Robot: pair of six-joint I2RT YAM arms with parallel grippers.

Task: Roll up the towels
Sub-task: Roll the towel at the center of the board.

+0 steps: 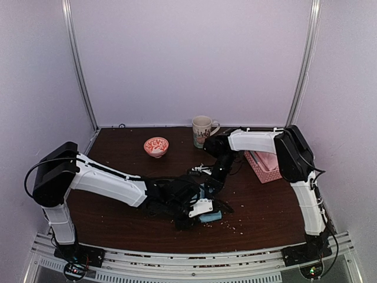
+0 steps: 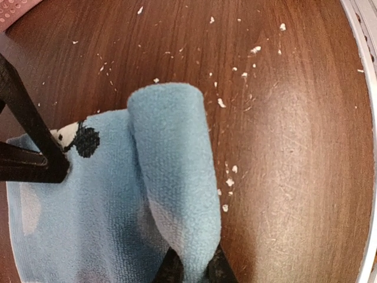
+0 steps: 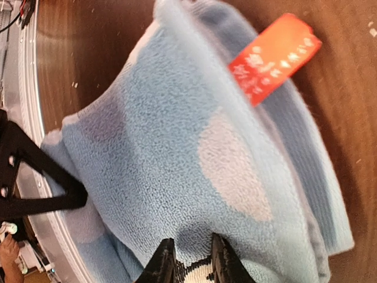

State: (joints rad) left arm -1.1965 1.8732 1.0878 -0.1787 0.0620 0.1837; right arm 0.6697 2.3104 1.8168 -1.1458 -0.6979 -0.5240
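A light blue towel (image 1: pixel 211 217) with pink-white patches lies on the dark wooden table near its front middle. In the left wrist view one edge of the towel (image 2: pixel 171 153) is curled into a loose roll. My left gripper (image 2: pixel 194 268) is shut on the near end of that roll. In the right wrist view the same towel (image 3: pixel 177 135) shows a red tag (image 3: pixel 274 56), and my right gripper (image 3: pixel 191 265) is part open over a bunched fold of it. Both grippers (image 1: pixel 197 213) (image 1: pixel 207 187) meet over the towel, close together.
A pink lattice basket (image 1: pixel 259 170) stands at the right with something pale pink inside. A mug (image 1: pixel 202 131) and a small red-patterned bowl (image 1: pixel 156 146) stand at the back. White crumbs (image 2: pixel 227 183) dot the wood beside the towel.
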